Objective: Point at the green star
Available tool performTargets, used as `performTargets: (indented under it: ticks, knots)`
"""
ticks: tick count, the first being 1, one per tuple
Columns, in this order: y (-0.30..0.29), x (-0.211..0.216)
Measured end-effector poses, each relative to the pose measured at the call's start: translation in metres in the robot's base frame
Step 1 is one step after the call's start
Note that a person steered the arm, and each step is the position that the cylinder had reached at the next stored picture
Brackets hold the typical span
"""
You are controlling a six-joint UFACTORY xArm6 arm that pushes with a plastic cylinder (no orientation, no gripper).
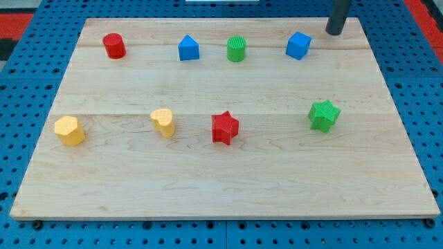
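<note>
The green star lies on the wooden board at the view's right, a little above the middle. My tip is at the view's top right, near the board's top edge, well above the green star. It stands just right of the blue cube and touches no block.
Along the top row lie a red cylinder, a blue house-shaped block and a green cylinder. In the middle row lie a yellow hexagon-like block, a yellow heart and a red star.
</note>
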State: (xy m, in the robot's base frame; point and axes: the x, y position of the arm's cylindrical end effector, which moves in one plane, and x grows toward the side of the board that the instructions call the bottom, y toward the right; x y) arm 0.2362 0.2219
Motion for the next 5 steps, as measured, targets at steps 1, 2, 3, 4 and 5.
performTargets:
  ticks: [1,2,3,4,5]
  knots:
    - [0.0,0.0]
    - [0.0,0.004]
    - [-0.001,0.018]
    - [-0.002,0.035]
    - [-0.004,0.056]
